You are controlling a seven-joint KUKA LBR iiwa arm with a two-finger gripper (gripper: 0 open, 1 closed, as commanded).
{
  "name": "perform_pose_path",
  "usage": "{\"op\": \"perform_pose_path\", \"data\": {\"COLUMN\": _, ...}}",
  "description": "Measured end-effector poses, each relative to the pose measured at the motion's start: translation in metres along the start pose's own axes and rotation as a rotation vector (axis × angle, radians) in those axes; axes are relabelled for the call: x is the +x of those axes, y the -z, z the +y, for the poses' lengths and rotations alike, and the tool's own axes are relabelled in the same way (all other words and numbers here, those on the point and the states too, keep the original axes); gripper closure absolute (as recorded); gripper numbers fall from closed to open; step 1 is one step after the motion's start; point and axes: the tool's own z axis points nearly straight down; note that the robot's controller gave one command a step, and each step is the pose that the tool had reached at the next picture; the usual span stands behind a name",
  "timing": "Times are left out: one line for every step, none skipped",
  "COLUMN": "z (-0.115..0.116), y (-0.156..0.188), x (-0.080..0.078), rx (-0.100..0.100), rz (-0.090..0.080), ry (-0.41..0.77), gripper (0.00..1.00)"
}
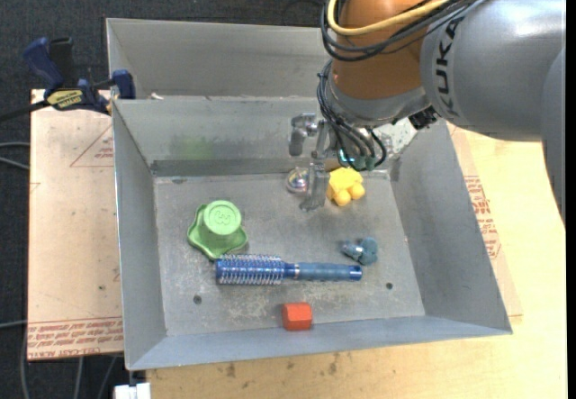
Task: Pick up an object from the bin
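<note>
Gripper (pixel 310 183) hangs low over the floor of the bin (pixel 135 208), on the far side of the blue brush (pixel 288 272), about level with the brush's mid-length. Opening: cannot tell whether wide or narrow, since the metal parts overlap from this angle. Nothing is seen clamped in it.

Nearest thing: 1 small yellow lumpy toy (pixel 346 187), touching or just beside the gripper, cannot tell which. It lies beyond the brush's handle, toward the back wall. Taken as the candidate.

Handling, judged: light, probably soft plastic or rubber, smooth with rounded lobes, so it may slip from a pinch. Best hold is across its middle, not on a lobe.

Further out:
- 1 grey-blue piece (pixel 362 250) just beyond the handle tip
- 1 green cup-shaped piece (pixel 216 228) beyond the bristle end
- 1 orange-red block (pixel 297 316) on the brush's near side
</note>
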Motion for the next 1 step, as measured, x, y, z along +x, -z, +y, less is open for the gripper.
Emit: {"op": "perform_pose_path", "data": {"z": -0.0029, "y": -0.0684, "x": 0.0495, "rx": 0.001, "rz": 0.003, "ry": -0.108, "gripper": 0.0}}
